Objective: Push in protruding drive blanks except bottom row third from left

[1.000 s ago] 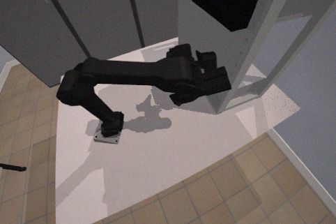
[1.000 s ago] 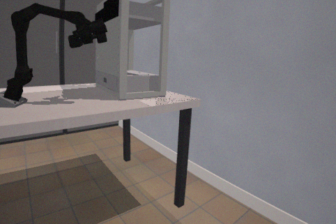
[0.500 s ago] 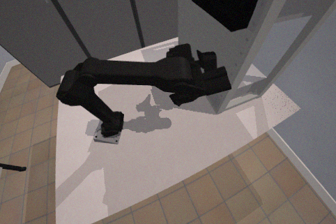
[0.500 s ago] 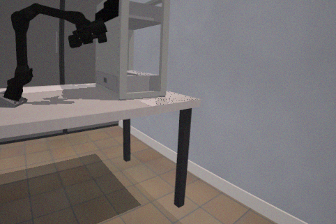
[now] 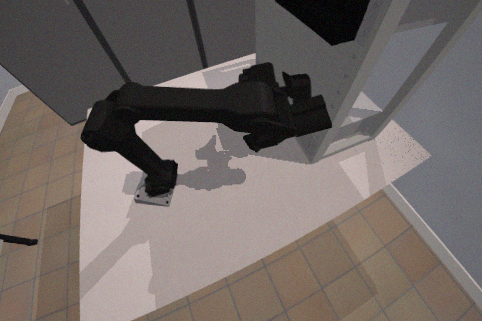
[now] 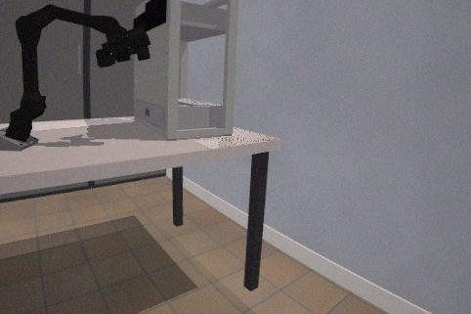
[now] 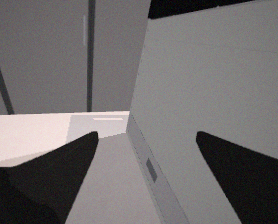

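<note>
Rack (image 6: 156, 83) near table (image 6: 147, 157) corner, arm's jaws wide, empty, beside its front.

I see a pale white table (image 6: 122, 154) on dark legs (image 6: 256, 220), standing on a tan tiled floor (image 6: 205, 259) near a blue-grey wall. Two things sit directly on it. The arm's grey base plate (image 5: 154, 195) is bolted down toward the left side, well apart from the rack (image 6: 195, 83) — a light grey open-framed box that stands upright near the table's right end, just short of the speckled corner (image 5: 402, 147). Soft grey shadows fall across the top between the two. On the floor beside the table lies its darker brown shadow (image 6: 93, 264) — the tile lines showing through, partly under the table's edge.
</note>
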Controlling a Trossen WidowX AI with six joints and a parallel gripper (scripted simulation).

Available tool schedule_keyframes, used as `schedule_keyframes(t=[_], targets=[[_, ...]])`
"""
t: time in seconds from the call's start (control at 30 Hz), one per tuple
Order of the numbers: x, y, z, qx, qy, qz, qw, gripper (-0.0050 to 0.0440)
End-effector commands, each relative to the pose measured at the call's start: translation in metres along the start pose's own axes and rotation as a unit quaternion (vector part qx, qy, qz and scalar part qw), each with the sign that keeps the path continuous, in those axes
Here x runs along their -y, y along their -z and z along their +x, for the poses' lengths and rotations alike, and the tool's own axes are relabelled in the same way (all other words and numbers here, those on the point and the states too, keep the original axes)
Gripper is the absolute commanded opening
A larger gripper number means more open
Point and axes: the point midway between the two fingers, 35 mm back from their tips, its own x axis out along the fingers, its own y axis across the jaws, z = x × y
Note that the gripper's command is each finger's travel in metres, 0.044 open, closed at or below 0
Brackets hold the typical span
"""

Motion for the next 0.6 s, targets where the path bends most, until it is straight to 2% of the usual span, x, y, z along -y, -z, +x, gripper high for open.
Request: schedule_keyframes(t=[0.0, 0.33, 0.57], targets=[[-0.001, -0.004, -0.001, -0.007, 0.004, -0.007, 1.0, 0.044], [-0.001, 0.012, 0.005, -0.043, 0.015, 0.014, 0.999, 0.044], [0.001, 0.036, 0.012, -0.097, 0.047, 0.05, 0.993, 0.044]])
